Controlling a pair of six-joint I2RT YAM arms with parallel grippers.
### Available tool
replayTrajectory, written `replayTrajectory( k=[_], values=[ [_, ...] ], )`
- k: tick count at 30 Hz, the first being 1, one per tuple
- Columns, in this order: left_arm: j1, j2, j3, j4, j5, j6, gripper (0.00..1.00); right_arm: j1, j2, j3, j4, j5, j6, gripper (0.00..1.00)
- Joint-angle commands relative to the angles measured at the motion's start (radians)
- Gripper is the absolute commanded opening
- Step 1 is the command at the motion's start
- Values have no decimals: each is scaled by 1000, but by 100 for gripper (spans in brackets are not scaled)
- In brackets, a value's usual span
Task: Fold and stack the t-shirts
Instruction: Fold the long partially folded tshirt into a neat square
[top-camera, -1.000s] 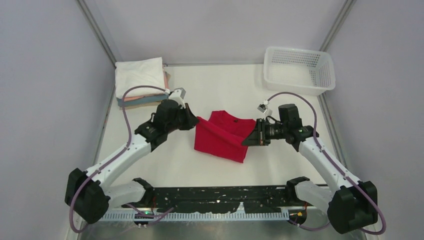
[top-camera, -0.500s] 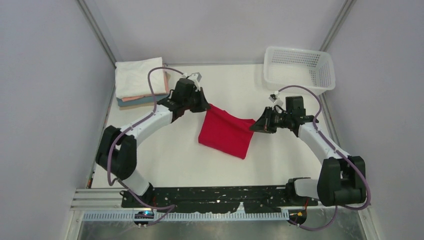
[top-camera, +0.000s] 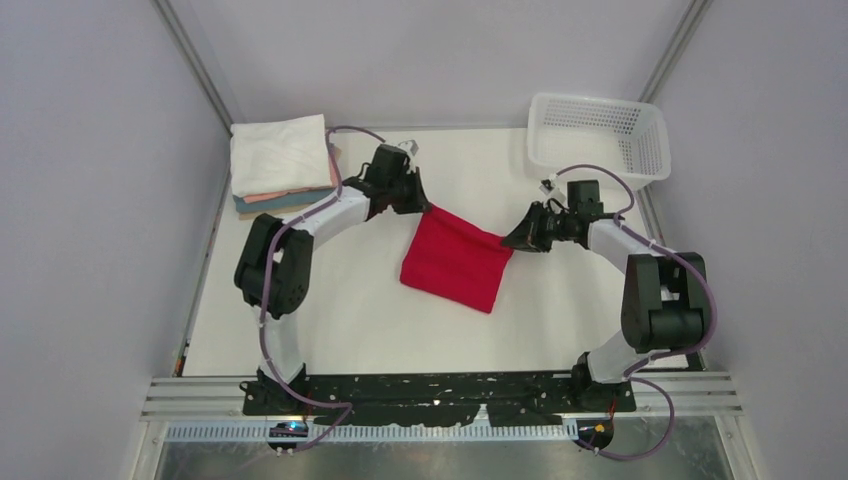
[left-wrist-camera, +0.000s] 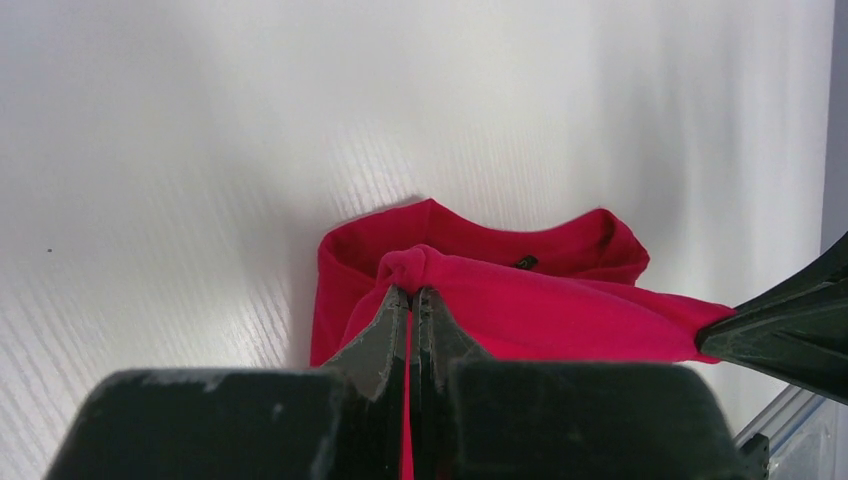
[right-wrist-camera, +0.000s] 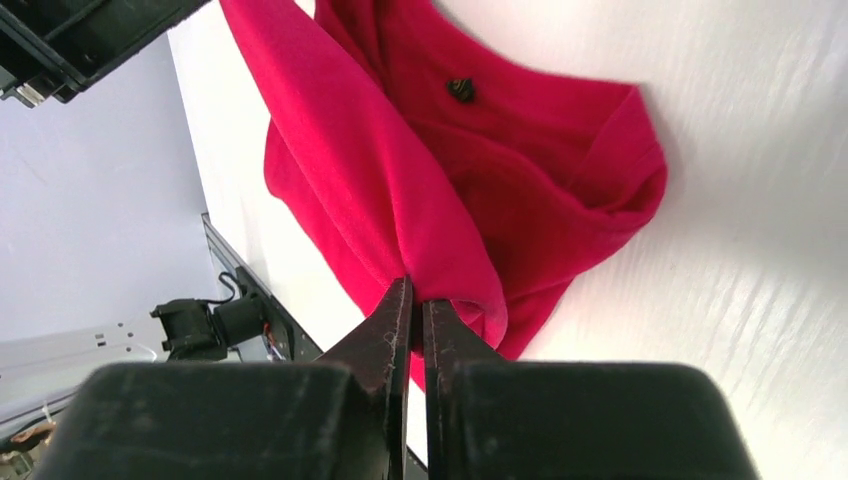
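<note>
The red t-shirt (top-camera: 455, 262) hangs stretched between both grippers over the middle of the table, its lower part resting on the surface. My left gripper (top-camera: 427, 207) is shut on its far left corner, seen in the left wrist view (left-wrist-camera: 411, 290). My right gripper (top-camera: 507, 240) is shut on its far right corner, seen in the right wrist view (right-wrist-camera: 411, 290). The red cloth shows in both wrist views (left-wrist-camera: 560, 310) (right-wrist-camera: 480, 190). A stack of folded t-shirts (top-camera: 281, 162), white on top with salmon and teal beneath, lies at the far left.
A white mesh basket (top-camera: 598, 140) stands at the far right corner. Grey walls enclose the white table (top-camera: 350, 320) on both sides. The black arm rail (top-camera: 440, 395) runs along the near edge.
Both grippers have moved away from the arm bases toward the far side, carrying the red shirt's top edge with them. The shirt has shifted farther back and hangs flatter.
</note>
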Motion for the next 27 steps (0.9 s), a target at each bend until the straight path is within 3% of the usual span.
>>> replayTrajectory(
  k=[1,2,3,4,5,10,11,15,18,22,27],
  values=[
    [16,46,84,-19,6,11,0,-35,49,61,95,20,21,11],
    [17,60,99,-35,8,14,1,-39,57,72,93,34,25,20],
    [17,72,121,-59,8,19,13,-47,67,78,91,42,26,38],
    [18,79,146,-89,8,27,32,-52,71,97,90,60,26,88],
    [19,80,165,-107,8,33,45,-59,73,109,79,69,23,97],
    [18,-10,156,-121,11,50,97,-63,2,176,21,146,-10,94],
    [18,-36,141,-125,12,52,99,-59,-42,169,24,159,-10,94],
    [6,-118,22,-76,135,36,100,-22,-146,82,69,147,18,94],
    [-28,-161,-89,-5,185,-4,100,68,-159,-2,211,155,96,94],
    [-80,-191,-198,58,213,-34,100,122,-91,-33,396,184,201,95],
    [-93,-185,-296,70,154,-56,99,131,53,-11,471,186,250,94]
  ],
)
